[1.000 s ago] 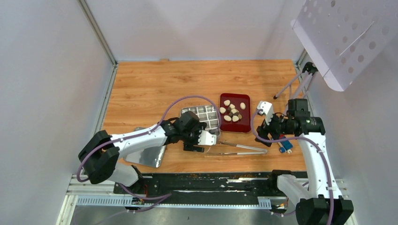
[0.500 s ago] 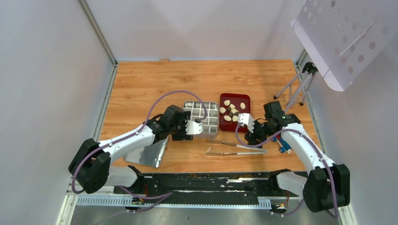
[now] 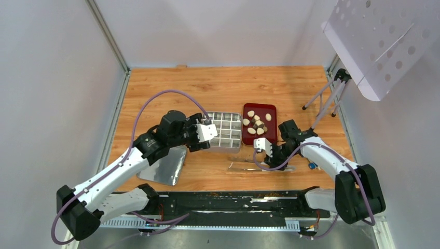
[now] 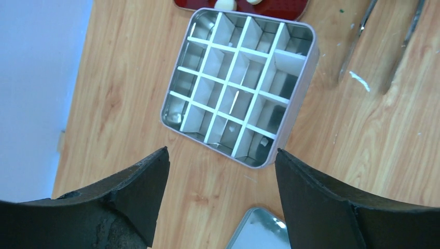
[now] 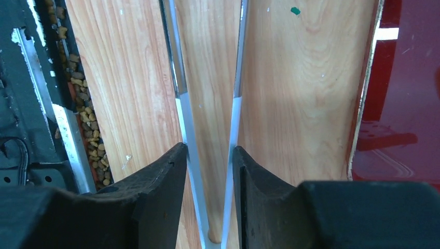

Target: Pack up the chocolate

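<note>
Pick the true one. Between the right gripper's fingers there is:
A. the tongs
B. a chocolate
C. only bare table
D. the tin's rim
A: in the right wrist view both arms of the tongs run between the fingers of the right gripper, while the chocolates lie on the tray.
</note>
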`<act>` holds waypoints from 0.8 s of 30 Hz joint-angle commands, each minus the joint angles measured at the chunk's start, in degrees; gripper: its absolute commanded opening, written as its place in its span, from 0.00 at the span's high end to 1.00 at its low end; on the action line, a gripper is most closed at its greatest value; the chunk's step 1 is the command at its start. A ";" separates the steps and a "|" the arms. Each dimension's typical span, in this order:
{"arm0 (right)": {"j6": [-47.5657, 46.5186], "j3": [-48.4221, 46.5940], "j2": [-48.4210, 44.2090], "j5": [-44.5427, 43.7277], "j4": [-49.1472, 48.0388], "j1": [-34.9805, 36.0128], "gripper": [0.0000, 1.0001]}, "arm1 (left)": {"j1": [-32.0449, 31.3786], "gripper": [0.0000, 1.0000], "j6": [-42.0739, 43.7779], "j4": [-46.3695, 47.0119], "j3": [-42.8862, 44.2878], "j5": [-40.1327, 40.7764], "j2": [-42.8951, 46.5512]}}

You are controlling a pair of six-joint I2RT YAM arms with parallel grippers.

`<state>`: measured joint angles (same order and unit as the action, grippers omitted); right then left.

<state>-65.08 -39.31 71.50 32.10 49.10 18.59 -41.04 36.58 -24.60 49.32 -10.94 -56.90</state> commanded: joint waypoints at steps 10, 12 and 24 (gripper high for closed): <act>4.41 -2.79 6.07 -2.92 -7.47 0.59 0.68 | -8.10 0.22 -1.56 0.76 0.33 -6.59 0.28; 3.00 -4.19 5.66 -2.79 -5.00 0.57 0.60 | -8.26 0.22 0.01 0.35 -0.56 -7.49 0.79; 7.82 -22.17 -2.56 10.82 16.52 -13.93 0.38 | -10.25 0.34 6.17 4.45 3.02 -18.33 -16.08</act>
<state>-61.14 -55.02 74.74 34.28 58.13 10.22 -50.30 41.69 -22.90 46.65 -24.23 -65.19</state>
